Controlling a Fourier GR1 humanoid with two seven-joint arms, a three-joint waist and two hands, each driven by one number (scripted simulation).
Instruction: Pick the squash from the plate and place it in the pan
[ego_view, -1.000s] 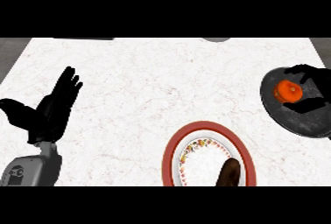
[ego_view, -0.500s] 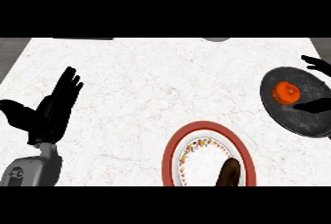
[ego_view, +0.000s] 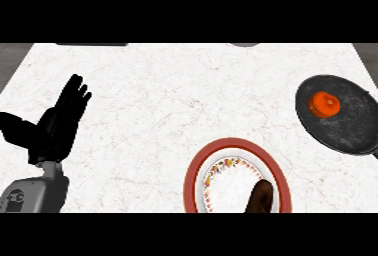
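Fingers straight and spread, thumb splayed to the side, the left hand (ego_view: 55, 127) is resting open at the view's left, holding nothing, its grey forearm (ego_view: 33, 196) coming in from the lower left corner. The right hand is showing nowhere in the head view.

Rightward from the hand, a wide stretch of bare counter (ego_view: 170, 95) is lying open, running up to the far edge and across to the plate (ego_view: 203, 175). The plate is sitting near the lower edge, right of centre, its red rim ringing a white face with a speckled border; its lower part is being cut by the view's edge. A dark brown object (ego_view: 260, 196) (what it is I cannot tell) is lying on the plate's right half, also running off the bottom.

Farther out, well apart from the plate, the pan (ego_view: 351, 125) is sitting by the counter's right edge, its right side cut off by the view. The squash (ego_view: 324, 103), orange and round, is lying inside the pan, in its upper left part.
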